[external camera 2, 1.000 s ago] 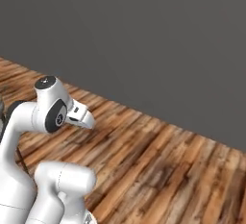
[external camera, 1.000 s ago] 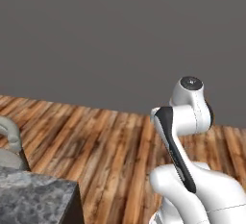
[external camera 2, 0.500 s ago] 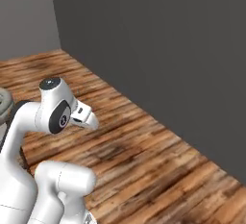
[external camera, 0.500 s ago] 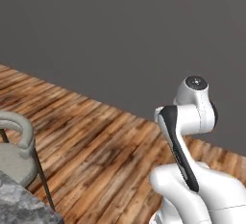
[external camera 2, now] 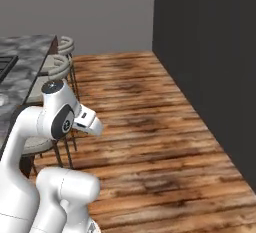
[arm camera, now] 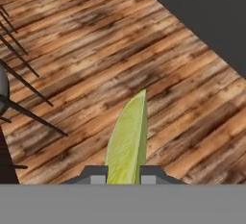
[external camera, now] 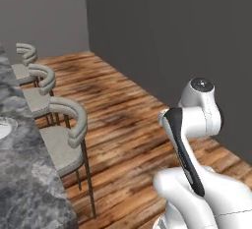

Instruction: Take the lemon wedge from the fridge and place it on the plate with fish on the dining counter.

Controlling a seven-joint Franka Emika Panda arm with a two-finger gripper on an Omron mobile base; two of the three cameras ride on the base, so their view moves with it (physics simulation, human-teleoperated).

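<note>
In the hand view the lemon wedge [arm camera: 127, 141] is a yellow-green sliver standing upright between my two dark fingertips, with my gripper [arm camera: 124, 174] shut on it above the wooden floor. The dining counter [external camera: 22, 174] of mottled grey stone runs along the left of the left base view and sits at the upper left as the dining counter [external camera 2: 27, 52] in the right base view. A pale round rim, apparently the plate [external camera: 5, 127], is cut off by the left edge of the left base view. The fridge is out of view.
Three grey stools [external camera: 61, 134] with curved backs stand along the counter's side. A black cooktop corner [external camera 2: 6, 66] lies on the counter. Dark grey walls [external camera: 172, 36] bound the wooden floor [external camera 2: 150, 127] to the right and behind.
The whole picture has swung as the base turned: the stools, the counter and a room corner have come into view. The wedge stays in the gripper.
</note>
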